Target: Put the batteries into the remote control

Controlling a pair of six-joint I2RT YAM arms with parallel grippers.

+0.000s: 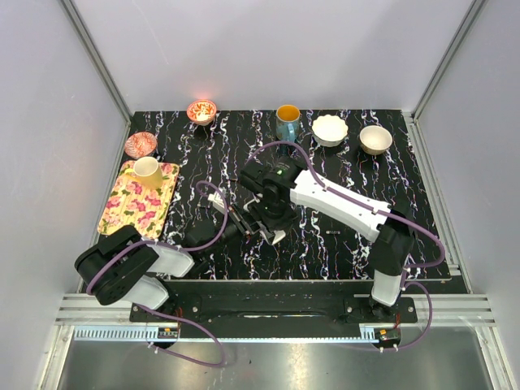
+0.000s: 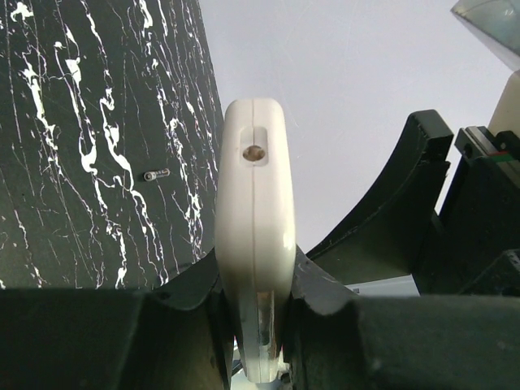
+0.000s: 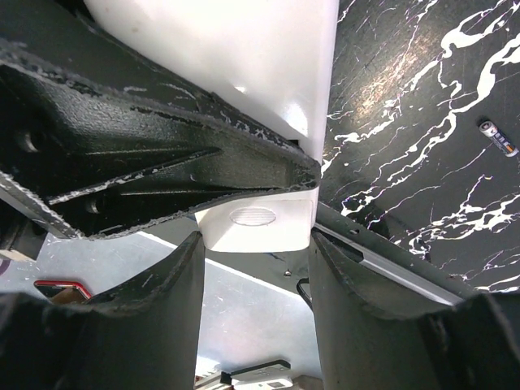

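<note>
The white remote control (image 2: 253, 219) stands edge-on between the fingers of my left gripper (image 2: 253, 292), which is shut on its lower part. A small hole shows in its upper end. In the right wrist view the remote control (image 3: 244, 57) runs behind a black finger of the left gripper. Its end, with a ribbed oval patch (image 3: 253, 216), sits between the fingertips of my right gripper (image 3: 256, 244), which press on both sides of it. One battery (image 3: 497, 138), a slim dark cylinder, lies loose on the black marbled table; the left wrist view shows one battery (image 2: 157, 175) too. Both grippers meet at mid-table (image 1: 264, 221).
A floral tray (image 1: 130, 207) with a pale cup (image 1: 147, 171) sits at the left. Along the back stand a red patterned bowl (image 1: 140, 144), a lit orange bowl (image 1: 201, 110), a blue mug (image 1: 287, 120) and two pale bowls (image 1: 330, 129) (image 1: 375, 139).
</note>
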